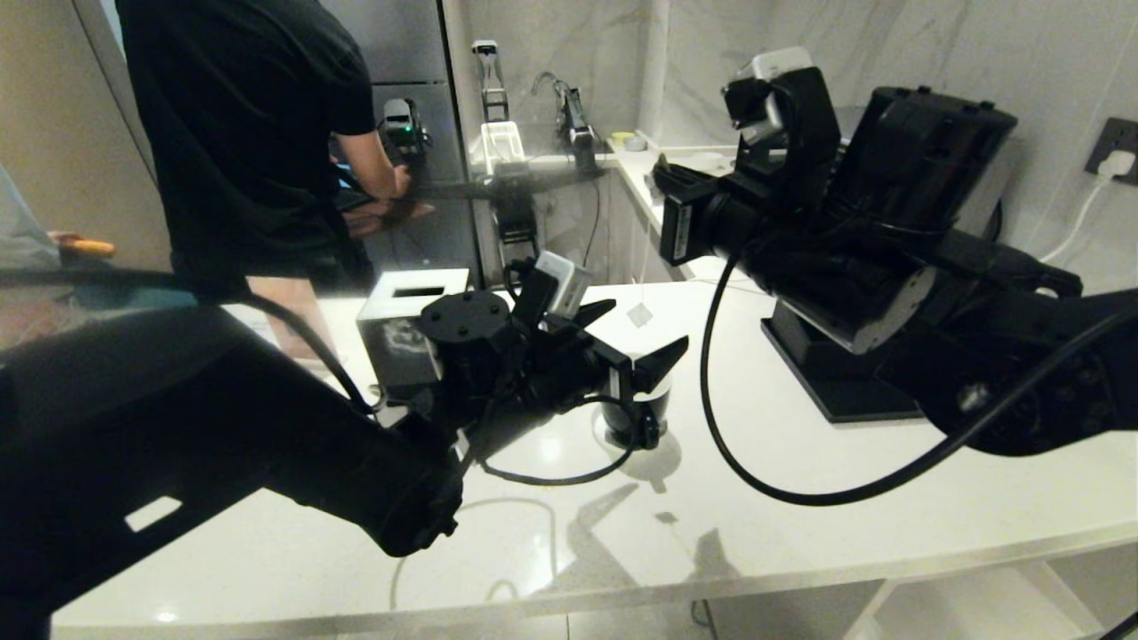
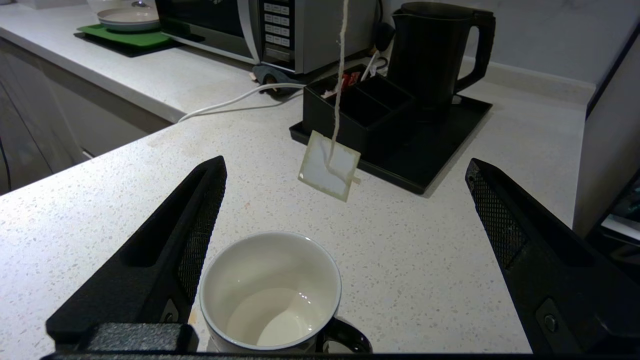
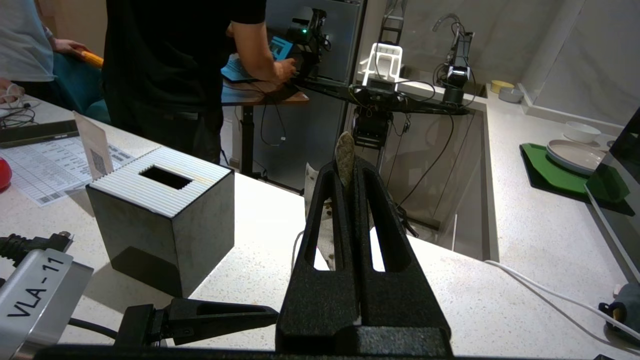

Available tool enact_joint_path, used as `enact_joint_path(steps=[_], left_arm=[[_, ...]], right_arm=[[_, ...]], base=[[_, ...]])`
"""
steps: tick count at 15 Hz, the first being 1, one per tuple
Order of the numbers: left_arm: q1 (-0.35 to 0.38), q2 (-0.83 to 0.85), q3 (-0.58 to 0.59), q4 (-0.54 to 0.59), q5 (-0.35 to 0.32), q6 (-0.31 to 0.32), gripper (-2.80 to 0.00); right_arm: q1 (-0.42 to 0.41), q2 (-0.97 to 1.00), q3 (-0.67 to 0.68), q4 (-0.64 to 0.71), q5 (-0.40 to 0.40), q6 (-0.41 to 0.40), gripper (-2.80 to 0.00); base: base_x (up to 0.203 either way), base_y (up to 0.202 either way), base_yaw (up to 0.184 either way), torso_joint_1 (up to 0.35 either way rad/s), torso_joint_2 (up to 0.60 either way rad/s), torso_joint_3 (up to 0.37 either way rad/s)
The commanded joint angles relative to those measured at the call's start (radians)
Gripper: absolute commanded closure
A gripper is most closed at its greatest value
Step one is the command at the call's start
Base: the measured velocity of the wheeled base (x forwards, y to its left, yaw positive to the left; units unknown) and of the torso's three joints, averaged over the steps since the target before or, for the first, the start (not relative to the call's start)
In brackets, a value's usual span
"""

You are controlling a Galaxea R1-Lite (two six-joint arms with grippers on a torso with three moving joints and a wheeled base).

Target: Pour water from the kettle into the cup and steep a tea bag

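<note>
Over the white counter (image 1: 800, 480) the right gripper (image 3: 351, 165) pinches the tea bag so its tag dangles near the cup (image 2: 270, 290). Left gripper (image 2: 345, 210) sits wide open above the cup, probably ready to take the dangling tag

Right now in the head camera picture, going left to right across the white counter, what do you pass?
Tissue box → left claw, open above the cup → tea bag's tag hanging on its string beyond the cup → black tray → wall plug.
</note>
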Motion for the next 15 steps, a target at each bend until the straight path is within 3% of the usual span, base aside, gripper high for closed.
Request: enact_joint_path(steps=[1, 15], left_arm=[[0.000, 0.000, -0.003, -0.007, -0.001, -0.001, -2.80], [-0.001, 0.004, -0.009, -0.009, -0.001, -0.001, -2.80]], right_arm=[[0.002, -0.001, 0.000, -0.005, -0.001, -0.001, 0.00], [0.032, 0.001, 0.003, -0.006, -0.016, -0.001, 0.00]], base=[[0.000, 0.000, 0.000, 0.000, 0.00, 0.000], [0.000, 0.000, 0.000, 0.000, 0.00, 0.000]])
